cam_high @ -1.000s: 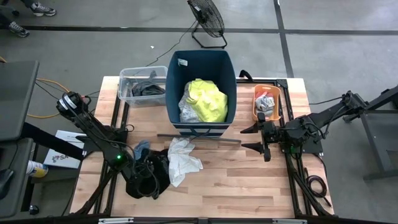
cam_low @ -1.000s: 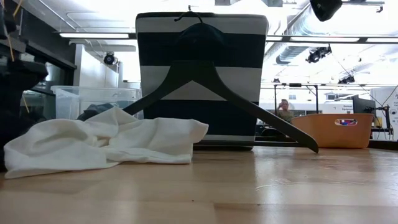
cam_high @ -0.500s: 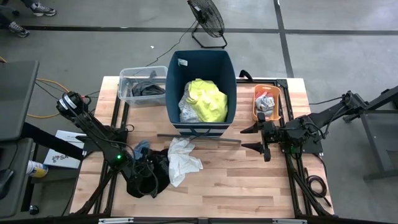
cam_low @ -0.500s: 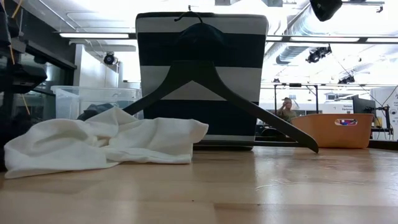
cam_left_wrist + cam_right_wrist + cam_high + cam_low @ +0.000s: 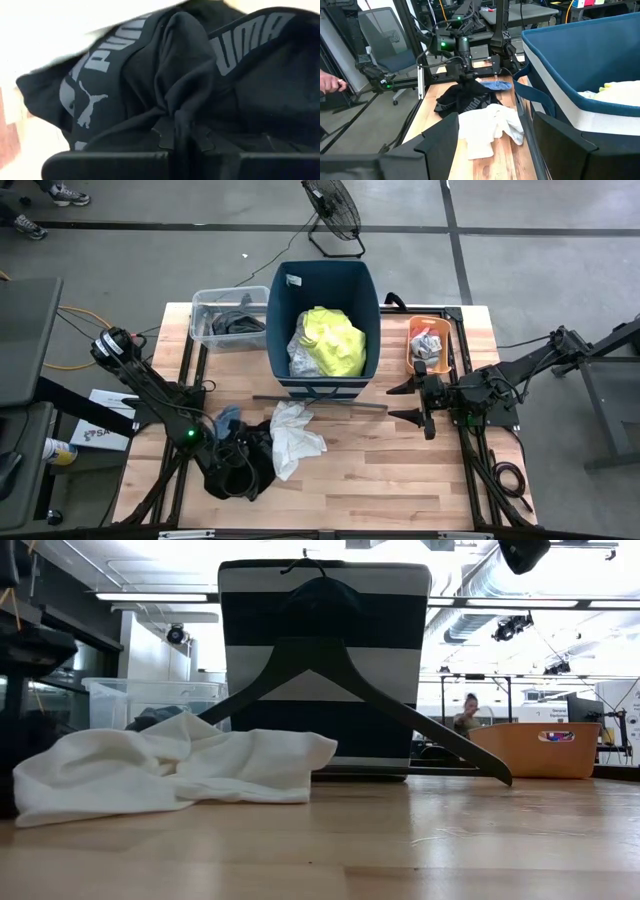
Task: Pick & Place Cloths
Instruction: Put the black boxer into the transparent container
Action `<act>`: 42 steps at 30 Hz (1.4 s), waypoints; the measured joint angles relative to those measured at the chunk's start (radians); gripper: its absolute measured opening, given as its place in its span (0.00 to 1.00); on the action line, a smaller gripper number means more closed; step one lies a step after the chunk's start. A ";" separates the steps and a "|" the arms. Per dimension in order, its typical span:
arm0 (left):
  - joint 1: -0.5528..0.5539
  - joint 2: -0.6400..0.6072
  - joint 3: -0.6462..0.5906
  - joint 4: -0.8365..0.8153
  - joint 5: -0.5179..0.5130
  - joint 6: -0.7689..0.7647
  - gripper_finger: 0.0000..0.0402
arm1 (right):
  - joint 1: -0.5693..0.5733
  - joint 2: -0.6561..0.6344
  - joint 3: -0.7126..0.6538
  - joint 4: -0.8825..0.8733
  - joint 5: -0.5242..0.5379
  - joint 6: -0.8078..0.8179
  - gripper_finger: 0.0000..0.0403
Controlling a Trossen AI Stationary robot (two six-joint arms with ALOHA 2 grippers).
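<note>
Black clothes pinched by our left gripper near the worktop's front-left.

We see the left gripper [image 5: 175,137] closed on a bunched fold of the black clothes [image 5: 240,465], which carry grey lettering and lie at the worktop's [image 5: 400,470] front-left. Touching them on the right is the white garment [image 5: 292,438], crumpled flat on the wood, with a small blue piece [image 5: 496,85] just beside them toward the bin. Behind stands the dark-blue bin [image 5: 322,285], holding the neon-yellow shirt [image 5: 332,340]; a black hanger [image 5: 330,670] leans against its front. Our right gripper [image 5: 412,402] hovers near the orange tub [image 5: 428,345] at the right, well apart from the cloths, its jaws spread open.
</note>
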 joint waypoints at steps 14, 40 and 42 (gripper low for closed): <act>0.000 0.000 0.291 -0.355 0.003 0.006 0.00 | 0.000 0.000 0.000 0.000 0.000 0.000 0.61; -0.001 -0.001 1.089 -0.839 -0.154 0.026 0.00 | 0.000 0.000 0.000 0.000 0.000 0.000 0.61; -0.001 -0.001 1.126 -0.839 -0.192 0.040 0.00 | 0.000 0.000 0.000 0.000 0.000 0.000 0.61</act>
